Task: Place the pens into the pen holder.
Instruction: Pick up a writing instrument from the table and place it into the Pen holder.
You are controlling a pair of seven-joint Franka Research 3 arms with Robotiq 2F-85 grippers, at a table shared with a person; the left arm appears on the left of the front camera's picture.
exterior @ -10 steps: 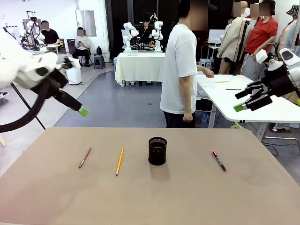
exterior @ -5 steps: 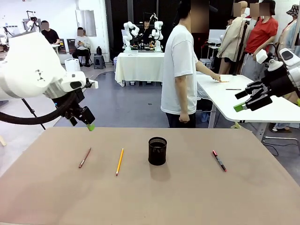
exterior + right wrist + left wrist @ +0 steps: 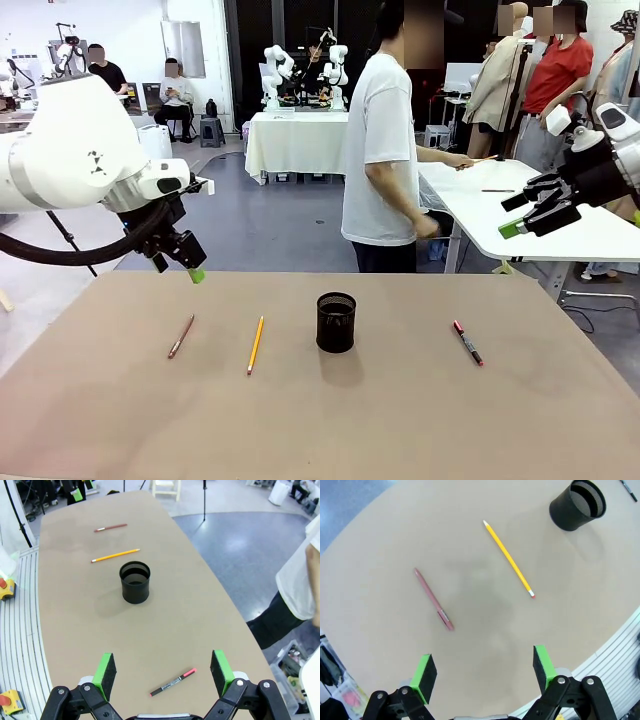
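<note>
Three pens lie on the tan table (image 3: 400, 420): a reddish-brown pen (image 3: 181, 336) at the left, a yellow pencil (image 3: 256, 344) beside it, and a black pen with red ends (image 3: 467, 342) at the right. The black mesh pen holder (image 3: 336, 322) stands upright between them with nothing in it. My left gripper (image 3: 190, 270) hangs open above the far left edge; below it lie the brown pen (image 3: 434, 600), the pencil (image 3: 509, 559) and the holder (image 3: 577, 505). My right gripper (image 3: 512, 215) is open, high off the right side; its view has the black pen (image 3: 173, 682), the holder (image 3: 135, 582) and the pencil (image 3: 115, 555).
A person in a white shirt (image 3: 385, 150) stands side-on at the far edge, a hand on a white table (image 3: 520, 205) at the back right. The near half of the tan table is bare.
My left arm has swung in from the left and lowered its open gripper to the far left edge of the table. The right arm is still. The person shifted an arm.
</note>
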